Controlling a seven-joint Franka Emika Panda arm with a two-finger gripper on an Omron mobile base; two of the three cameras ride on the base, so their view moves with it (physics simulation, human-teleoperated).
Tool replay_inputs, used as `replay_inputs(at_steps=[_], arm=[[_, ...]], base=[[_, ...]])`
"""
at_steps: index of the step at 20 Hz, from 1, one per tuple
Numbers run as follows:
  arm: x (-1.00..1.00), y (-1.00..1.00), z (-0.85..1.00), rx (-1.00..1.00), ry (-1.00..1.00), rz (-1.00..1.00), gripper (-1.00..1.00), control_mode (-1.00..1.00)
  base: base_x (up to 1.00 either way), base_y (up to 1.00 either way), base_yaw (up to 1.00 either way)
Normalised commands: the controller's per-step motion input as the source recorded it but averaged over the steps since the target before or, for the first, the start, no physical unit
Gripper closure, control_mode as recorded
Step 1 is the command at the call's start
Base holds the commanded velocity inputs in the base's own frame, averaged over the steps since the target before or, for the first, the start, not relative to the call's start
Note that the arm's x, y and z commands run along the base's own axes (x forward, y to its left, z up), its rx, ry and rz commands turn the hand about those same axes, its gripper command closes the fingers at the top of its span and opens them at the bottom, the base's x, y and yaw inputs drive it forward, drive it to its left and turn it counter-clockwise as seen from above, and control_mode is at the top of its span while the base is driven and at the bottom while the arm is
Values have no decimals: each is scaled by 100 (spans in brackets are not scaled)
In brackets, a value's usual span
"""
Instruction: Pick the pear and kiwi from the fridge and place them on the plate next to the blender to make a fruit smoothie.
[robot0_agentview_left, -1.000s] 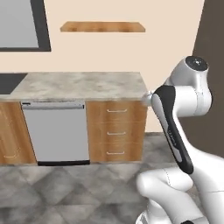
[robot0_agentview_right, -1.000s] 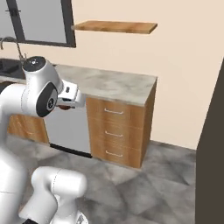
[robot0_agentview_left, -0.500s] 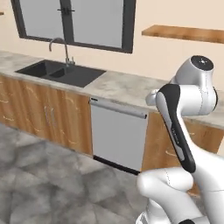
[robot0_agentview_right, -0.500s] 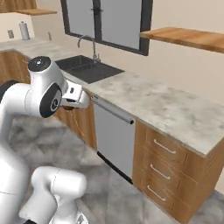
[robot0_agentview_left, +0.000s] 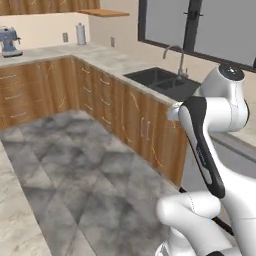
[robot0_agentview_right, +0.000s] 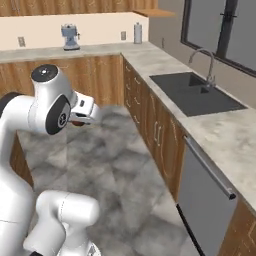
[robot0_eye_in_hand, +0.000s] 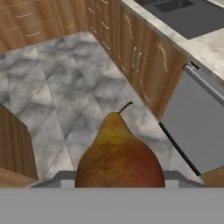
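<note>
A marbled grey tile floor (robot0_agentview_left: 75, 165) is stretching between the wooden cabinets (robot0_agentview_right: 150, 125), with nothing lying on it. A pale stone counter (robot0_agentview_right: 220, 135) is running along the top of the cabinets and turning the corner. A dark sink (robot0_agentview_right: 192, 92) with a curved tap (robot0_agentview_right: 205, 62) is sitting sunk into it. At the far end a blue-grey machine (robot0_agentview_right: 70, 36) and a small grey canister (robot0_agentview_right: 138, 32) are standing on the counter

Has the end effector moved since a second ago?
Yes, carried by the driving base. In the right base view the end effector was in front of the dishwasher; now it is well left of it, over floor, holding the pear.
</note>
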Motion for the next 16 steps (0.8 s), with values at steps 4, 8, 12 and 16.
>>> replay_inputs(at_steps=[4, 8, 12, 16], arm=[[0, 0, 0, 0, 0, 0, 100, 100], [0, 0, 0, 0, 0, 0, 100, 100], [0, 0, 0, 0, 0, 0, 100, 100], [0, 0, 0, 0, 0, 0, 100, 100]], base=[[89, 48, 65], [100, 6, 31], [100, 14, 23], [100, 12, 16]])
